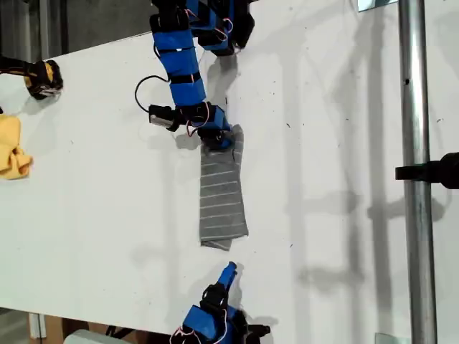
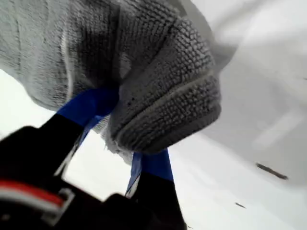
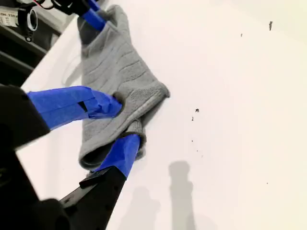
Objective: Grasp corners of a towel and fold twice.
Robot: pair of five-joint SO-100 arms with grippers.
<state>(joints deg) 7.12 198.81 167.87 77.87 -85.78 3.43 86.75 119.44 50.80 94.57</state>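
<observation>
The grey striped towel [image 1: 222, 193] lies on the white table [image 1: 344, 179], folded into a narrow strip running from the far side towards the near side of the exterior view. My first gripper [image 1: 219, 140] is shut on the strip's far end; the first wrist view shows bunched towel [image 2: 158, 86] pinched in the first gripper [image 2: 122, 134], between its blue fingers [image 2: 88, 105]. My second gripper [image 1: 228, 272] is open just short of the strip's near end. Its wrist view shows the second gripper [image 3: 123, 123] framing the folded end of the towel [image 3: 110, 67], with the first gripper [image 3: 91, 17] beyond. Single corners cannot be told apart.
A yellow cloth [image 1: 13, 147] lies at the exterior view's left edge, with a black-and-yellow object [image 1: 43, 77] beyond it. A metal pole [image 1: 416, 179] with a black clamp [image 1: 437, 170] crosses the exterior view's right side.
</observation>
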